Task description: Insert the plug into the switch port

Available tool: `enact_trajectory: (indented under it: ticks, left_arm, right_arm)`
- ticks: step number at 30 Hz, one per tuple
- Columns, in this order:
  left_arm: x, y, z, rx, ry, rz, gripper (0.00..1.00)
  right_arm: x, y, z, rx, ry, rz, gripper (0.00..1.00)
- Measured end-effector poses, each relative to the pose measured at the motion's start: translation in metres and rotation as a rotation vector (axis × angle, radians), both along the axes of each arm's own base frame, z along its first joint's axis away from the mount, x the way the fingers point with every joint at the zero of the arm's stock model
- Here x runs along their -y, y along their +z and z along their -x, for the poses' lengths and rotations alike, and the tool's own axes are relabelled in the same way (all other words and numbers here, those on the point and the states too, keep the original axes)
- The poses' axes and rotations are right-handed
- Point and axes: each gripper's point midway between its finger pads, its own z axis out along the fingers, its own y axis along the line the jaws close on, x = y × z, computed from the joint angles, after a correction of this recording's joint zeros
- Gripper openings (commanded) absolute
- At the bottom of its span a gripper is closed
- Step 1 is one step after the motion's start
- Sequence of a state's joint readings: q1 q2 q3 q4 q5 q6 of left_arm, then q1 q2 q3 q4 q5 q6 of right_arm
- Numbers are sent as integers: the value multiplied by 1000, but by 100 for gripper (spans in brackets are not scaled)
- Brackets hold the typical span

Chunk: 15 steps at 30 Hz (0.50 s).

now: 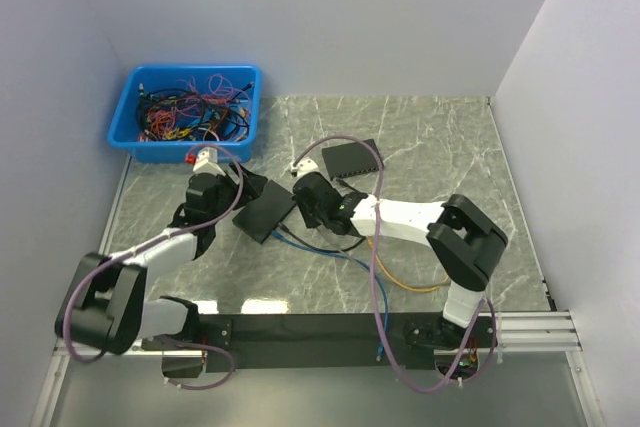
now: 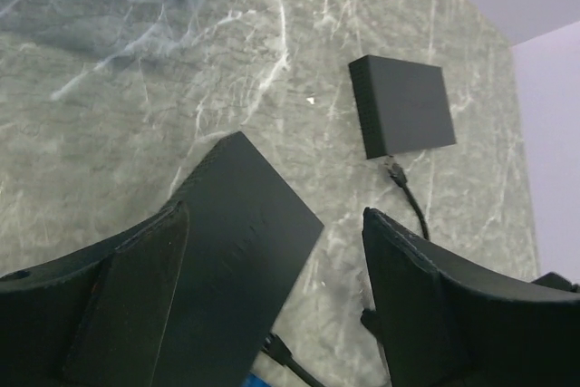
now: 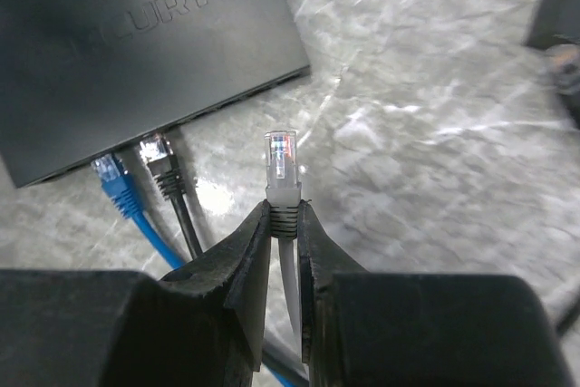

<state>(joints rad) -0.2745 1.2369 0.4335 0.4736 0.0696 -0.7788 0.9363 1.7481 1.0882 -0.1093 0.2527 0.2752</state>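
Right wrist view gives the clearest read. The right pincer (image 3: pixel 284 224) is closed nearly all the way on the grey cable just behind its plug (image 3: pixel 280 156). The clear plug sticks out past the fingertips and points towards the port side of the switch (image 3: pixel 136 52). Plug and switch are apart, with bare table (image 3: pixel 426 133) between them. Two ports are already filled, one by a blue cable (image 3: pixel 118 188) and the one beside it by a black cable (image 3: pixel 168 178). The held plug sits to the right of both.

From above, the switch lies near the middle of the table, somewhat towards the left edge. A second black box (image 1: pixel 352 158) sits further back, and a blue bin (image 1: pixel 180 147) of loose cables stands at the far left corner.

The left pincer (image 2: pixel 272 224) stands wide open with the switch below its fingers. It grips nothing, and I cannot tell whether a finger touches the switch.

As I judge it, the pick-up is done and the plug is roughly aimed, so the task is perhaps past halfway. What is left is to line the plug up with a free port, close the gap and push it in until it seats. The switch may also need steadying so it does not slide away.
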Motion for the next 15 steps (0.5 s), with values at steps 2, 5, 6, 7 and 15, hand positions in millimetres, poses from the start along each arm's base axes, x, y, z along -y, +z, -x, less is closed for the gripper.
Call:
enact_trajectory:
  ticks: [2, 5, 6, 7, 15]
  left_arm:
    - [3, -8, -5, -11, -12, -7, 81]
    - [8, -23, -11, -29, -32, -8, 81]
    - [10, -28, -11, -36, -41, -7, 80]
    - [11, -32, -12, -42, -48, -6, 79]
    - [19, -51, -21, -58, -82, -4, 77]
  right_arm:
    - [-4, -10, 0, -21, 8, 9, 0]
    - [-6, -23, 3, -56, 20, 23, 0]
    - [-7, -27, 4, -66, 23, 26, 0]
    - [-7, -30, 5, -74, 26, 30, 0]
    - [-16, -32, 10, -109, 60, 13, 0]
